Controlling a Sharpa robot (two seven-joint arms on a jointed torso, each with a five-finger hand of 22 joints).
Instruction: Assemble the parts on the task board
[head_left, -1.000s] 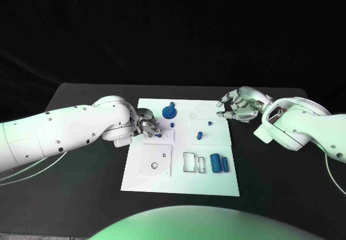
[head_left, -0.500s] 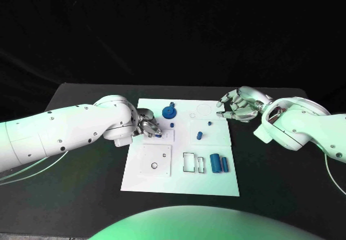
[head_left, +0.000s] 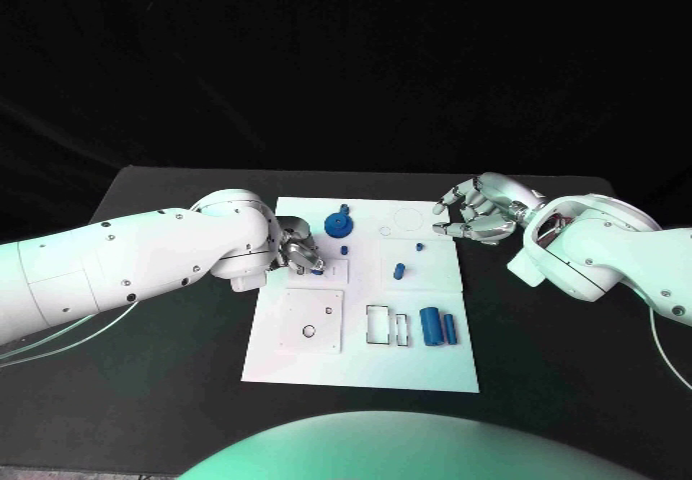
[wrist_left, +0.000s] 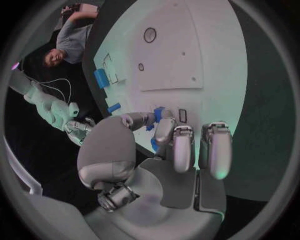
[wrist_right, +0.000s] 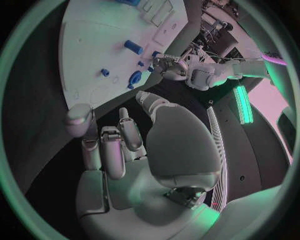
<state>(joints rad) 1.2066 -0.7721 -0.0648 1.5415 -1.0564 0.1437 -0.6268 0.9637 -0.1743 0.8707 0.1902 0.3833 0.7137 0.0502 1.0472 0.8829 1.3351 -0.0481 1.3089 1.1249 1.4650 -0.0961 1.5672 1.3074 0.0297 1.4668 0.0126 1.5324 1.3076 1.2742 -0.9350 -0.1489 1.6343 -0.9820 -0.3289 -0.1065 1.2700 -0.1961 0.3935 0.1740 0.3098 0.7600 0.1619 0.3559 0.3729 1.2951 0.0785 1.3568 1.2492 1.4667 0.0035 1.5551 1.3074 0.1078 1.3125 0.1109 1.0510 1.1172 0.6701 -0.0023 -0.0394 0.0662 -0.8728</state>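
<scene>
Blue part (head_left: 316, 270) pinched by left robot hand (head_left: 299, 254) over task board (head_left: 361, 360).

Left hand (head_left: 296, 252) crowds task board (head_left: 361, 370) (nearly closed).

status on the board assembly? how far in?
Early, by the look of it. Nothing is clearly finished. In hand: the left hand pinches a small blue part over the task board. Left: the round blue part, two small blue pieces and two blue cylinders lie loose; the outlined slots are unfilled. The right hand hovers, holding nothing.
</scene>
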